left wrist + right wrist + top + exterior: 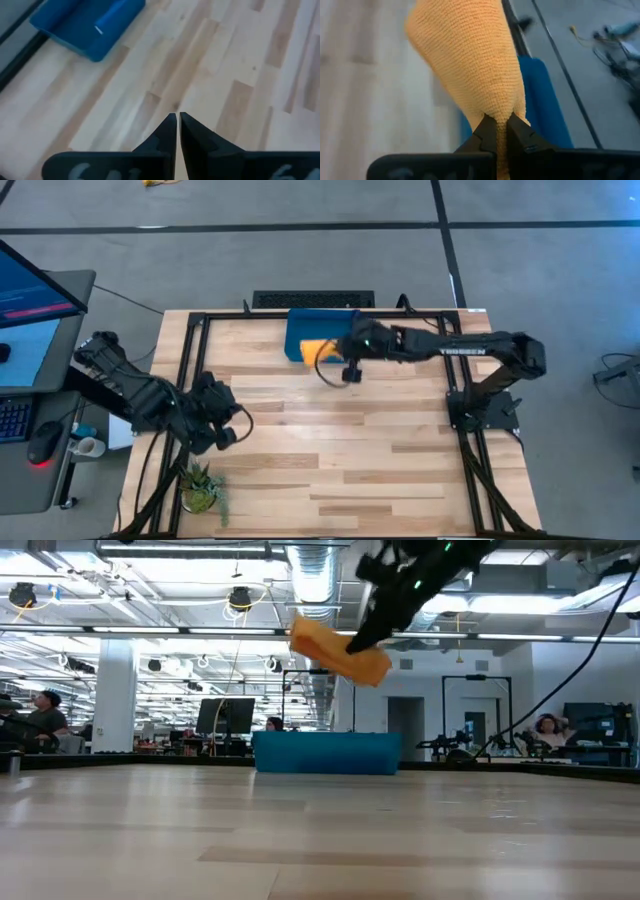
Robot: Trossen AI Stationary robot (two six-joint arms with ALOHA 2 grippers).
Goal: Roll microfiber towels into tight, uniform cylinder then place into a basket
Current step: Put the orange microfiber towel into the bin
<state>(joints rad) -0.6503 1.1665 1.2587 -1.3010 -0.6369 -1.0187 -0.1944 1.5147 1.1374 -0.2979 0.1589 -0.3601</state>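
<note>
A yellow-orange towel [340, 652], rolled up, hangs in the air above the dark blue basket [326, 752], with my right gripper [501, 122] shut on it. From above, the roll [318, 349] is over the near wall of the basket [300, 330], which stands at the table's far edge. A blue rolled towel [117, 12] lies inside the basket [75, 35]. My left gripper [176, 122] is shut on nothing above the bare wood at the table's left [225, 432]. My right gripper pinches one end of the orange roll [497, 111] between its two fingers. The fingers slant down from the table's right side, and the roll runs on past them. The roll [330, 648] is lifted clear, tilted, above the basket.
A small potted plant [203, 488] stands at the table's near left corner. A black bar [312, 299] lies behind the basket, off the far edge. The table's middle and near part [350, 450] is bare wood. People sit in the room beyond [45, 715].
</note>
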